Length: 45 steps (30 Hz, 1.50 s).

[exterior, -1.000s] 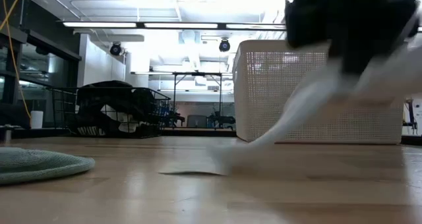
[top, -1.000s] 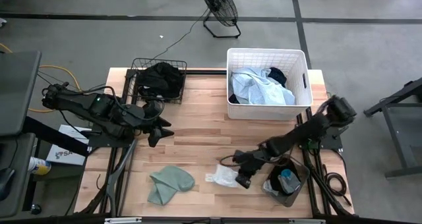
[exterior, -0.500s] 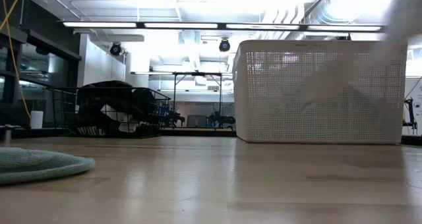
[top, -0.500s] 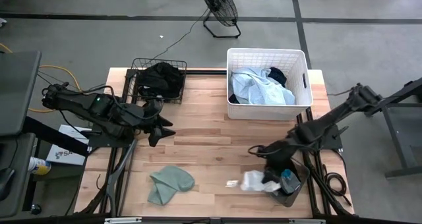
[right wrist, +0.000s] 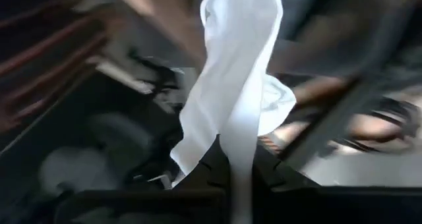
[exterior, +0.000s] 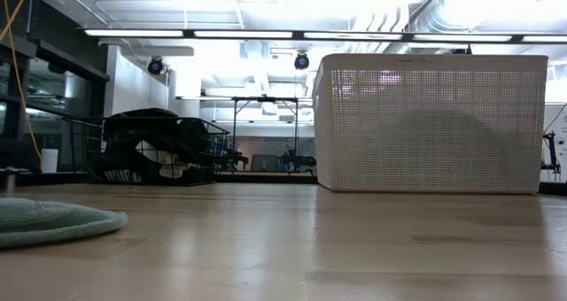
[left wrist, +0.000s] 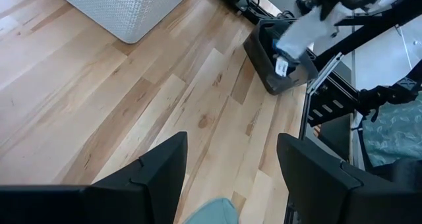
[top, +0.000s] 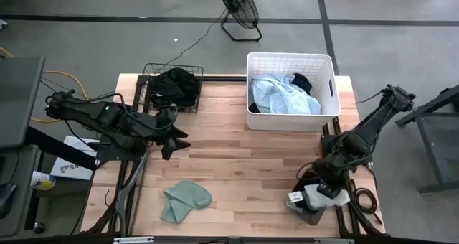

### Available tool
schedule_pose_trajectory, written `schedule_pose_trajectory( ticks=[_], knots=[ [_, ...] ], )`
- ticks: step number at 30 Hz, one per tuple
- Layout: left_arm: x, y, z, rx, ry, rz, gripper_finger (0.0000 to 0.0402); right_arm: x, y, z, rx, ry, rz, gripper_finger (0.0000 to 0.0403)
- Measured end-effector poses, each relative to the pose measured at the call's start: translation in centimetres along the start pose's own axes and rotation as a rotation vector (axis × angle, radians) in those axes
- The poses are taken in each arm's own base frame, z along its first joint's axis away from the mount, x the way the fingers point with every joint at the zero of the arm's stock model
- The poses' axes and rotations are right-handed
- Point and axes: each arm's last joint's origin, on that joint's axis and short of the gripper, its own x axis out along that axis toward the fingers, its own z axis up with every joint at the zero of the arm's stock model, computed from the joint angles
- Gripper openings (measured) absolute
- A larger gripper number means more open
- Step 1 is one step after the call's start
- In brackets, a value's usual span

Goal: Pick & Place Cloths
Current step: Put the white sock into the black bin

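My right gripper (top: 324,189) is shut on a white cloth (top: 310,196) over a dark bin (top: 307,215) at the table's near right corner; the cloth also shows in the left wrist view (left wrist: 301,30). My left gripper (top: 176,139) is open and empty over the table's left half. A sage green cloth (top: 185,199) lies flat on the table near the front edge. Pale blue (top: 281,97) and dark (top: 302,81) cloths lie in the white basket (top: 330,93). Black cloths (top: 172,86) fill the wire basket (top: 147,93). My right gripper pinches the white cloth (right wrist: 232,159) between its two fingers, at a bunched part. The fingers point down from above. The cloth hangs slack below the fingers (right wrist: 270,174), lifted clear of the table, over the dark bin.
The white basket stands at the far right, the wire basket at the far left. Bare wood (top: 237,158) lies between them and the front edge. A fan (top: 239,11) stands on the floor beyond the table. Cables (top: 362,199) lie by the right edge.
My right gripper has gone toward the table's right edge with the white cloth, which was trailing on the table near the front middle and now hangs lifted clear over the dark bin. In the low view, the cloth and gripper have passed out of sight.
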Motion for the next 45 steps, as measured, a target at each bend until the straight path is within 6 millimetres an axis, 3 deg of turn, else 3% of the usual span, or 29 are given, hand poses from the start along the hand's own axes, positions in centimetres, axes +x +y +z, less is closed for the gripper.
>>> schedule_pose_trajectory(
  ticks=[5,10,17,23,35,40,45],
  knots=[
    [0.0,0.0,0.0,0.000,0.000,0.000,0.0230,0.1,-0.9,0.2,0.043,-0.123,-0.095,0.0006],
    [0.0,0.0,0.0,-0.001,0.001,0.000,0.0230,1.1,-0.3,1.1,0.048,-0.248,-0.128,0.0007],
    [0.0,0.0,0.0,-0.003,0.008,-0.007,0.0230,4.4,1.8,3.1,-0.011,-0.275,-0.190,0.0006],
    [0.0,0.0,0.0,-0.004,0.008,-0.007,0.0230,7.2,2.2,4.8,0.047,-0.259,-0.310,0.0006],
    [-0.1,-0.1,-0.2,0.031,0.054,-0.044,0.0230,12.1,3.1,7.5,0.077,-0.221,-0.383,0.0009],
    [-0.1,0.0,-0.2,0.047,0.058,-0.043,0.0230,12.4,3.0,7.7,0.073,-0.176,-0.391,0.0037],
    [-0.1,-0.1,-0.2,0.048,0.063,-0.047,0.0230,12.2,3.1,7.5,0.085,-0.171,-0.369,0.0091]
  ],
)
